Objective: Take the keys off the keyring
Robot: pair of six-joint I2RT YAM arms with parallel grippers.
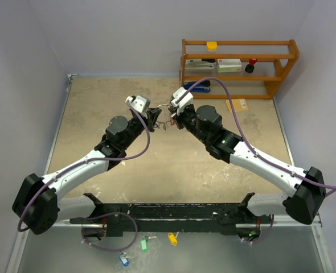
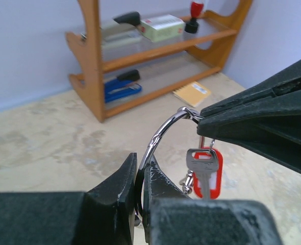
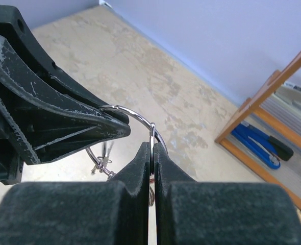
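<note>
The keyring (image 2: 163, 133), a thin silver wire ring, hangs in the air between both grippers over the middle of the table. My left gripper (image 2: 140, 164) is shut on its left side. My right gripper (image 3: 152, 147) is shut on the thin wire at the ring's (image 3: 135, 113) other side. A silver key (image 2: 203, 172) and a red tag (image 2: 215, 173) hang from the ring just below the right fingers (image 2: 252, 115). A small clasp (image 3: 101, 164) dangles under the left fingers (image 3: 58, 120). In the top view the grippers meet, left (image 1: 155, 118) and right (image 1: 171, 114). No black-tagged key shows.
A wooden shelf (image 1: 239, 68) stands at the back right with staplers, a box and a red stamp. A yellow notepad (image 1: 238, 104) lies in front of it. Green (image 1: 144, 244), yellow (image 1: 172, 239) and blue (image 1: 124, 260) tagged keys lie at the near edge.
</note>
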